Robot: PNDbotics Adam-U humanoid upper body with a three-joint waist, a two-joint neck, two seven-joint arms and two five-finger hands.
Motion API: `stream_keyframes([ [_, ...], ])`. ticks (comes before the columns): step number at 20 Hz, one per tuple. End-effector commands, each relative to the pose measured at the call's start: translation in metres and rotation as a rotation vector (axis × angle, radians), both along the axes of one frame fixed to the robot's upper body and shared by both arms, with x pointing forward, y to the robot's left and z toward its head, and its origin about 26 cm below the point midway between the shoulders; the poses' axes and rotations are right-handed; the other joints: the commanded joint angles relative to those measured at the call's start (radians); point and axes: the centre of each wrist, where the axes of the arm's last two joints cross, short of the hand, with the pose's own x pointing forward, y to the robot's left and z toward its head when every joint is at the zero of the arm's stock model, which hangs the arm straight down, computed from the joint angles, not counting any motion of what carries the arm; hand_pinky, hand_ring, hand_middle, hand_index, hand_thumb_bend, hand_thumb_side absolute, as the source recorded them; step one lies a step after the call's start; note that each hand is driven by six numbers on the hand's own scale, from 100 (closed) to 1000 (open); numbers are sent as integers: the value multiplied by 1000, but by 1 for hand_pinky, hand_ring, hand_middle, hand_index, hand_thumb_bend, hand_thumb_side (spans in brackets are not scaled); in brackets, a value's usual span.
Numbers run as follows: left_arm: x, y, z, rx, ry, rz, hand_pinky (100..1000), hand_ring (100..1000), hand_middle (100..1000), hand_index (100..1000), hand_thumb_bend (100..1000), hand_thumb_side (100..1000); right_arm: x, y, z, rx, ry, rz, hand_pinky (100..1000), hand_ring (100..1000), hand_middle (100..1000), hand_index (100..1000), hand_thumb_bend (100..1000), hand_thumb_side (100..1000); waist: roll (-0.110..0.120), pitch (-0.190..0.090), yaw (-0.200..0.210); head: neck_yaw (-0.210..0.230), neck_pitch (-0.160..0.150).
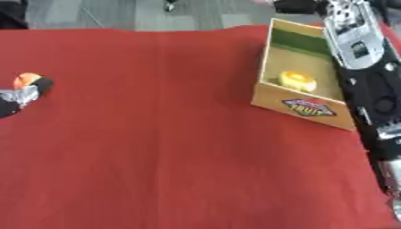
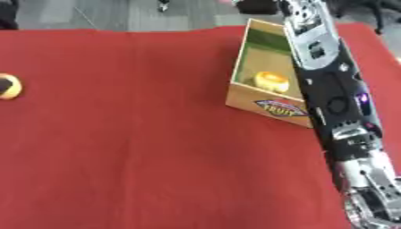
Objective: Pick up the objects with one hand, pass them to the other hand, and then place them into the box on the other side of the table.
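Note:
At the far left edge, my left hand [image 1: 22,95] hovers over a small orange object [image 1: 26,79], and a black fingertip lies over the object's right side. On the right side of the table stands an open cardboard box [image 1: 309,107] with a fruit label on its near wall. Inside it lies a yellow round object [image 1: 297,81]. My right arm comes in from the lower right and runs up along the box's right side. My right hand [image 2: 366,188] shows at the upper right, by the box's far right corner, and partly cut off by the picture's edge.
A red cloth [image 1: 156,134] covers the whole table. Grey floor [image 1: 117,15] lies past the far edge, with dark shapes at the top corners. My right forearm [image 1: 356,49] hangs over the box's right wall.

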Motion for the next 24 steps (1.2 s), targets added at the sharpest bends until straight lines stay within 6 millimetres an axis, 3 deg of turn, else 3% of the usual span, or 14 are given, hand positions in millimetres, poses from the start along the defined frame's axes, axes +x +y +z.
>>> stream_keyframes([
  [1, -4, 8, 15, 21, -57, 33, 777, 654, 655, 809, 724, 489, -3, -29, 8, -35, -33, -89, 894, 893, 380, 538, 100, 100, -8, -37, 0, -6, -16],
  [6, -4, 13, 16, -4, -93, 72, 776, 650, 653, 807, 719, 485, -4, -57, -16, -59, 17, -183, 894, 898, 384, 542, 100, 100, -7, -37, 1, -13, -19],
  [15, -5, 18, 19, -17, -133, 107, 777, 652, 654, 806, 718, 481, -6, -74, -29, -124, 35, -233, 895, 911, 427, 583, 100, 112, -5, -37, 3, -11, -21],
  [19, -5, 19, 19, -21, -140, 118, 777, 652, 654, 806, 718, 481, -7, -77, -33, -190, 65, -236, 970, 1000, 676, 805, 100, 201, -5, -37, 3, -11, -19],
  [24, -6, 21, 20, -23, -151, 132, 777, 652, 654, 806, 719, 480, -9, -82, -34, -327, 134, -237, 1000, 1000, 786, 902, 175, 245, -5, -36, 4, -10, -16],
])
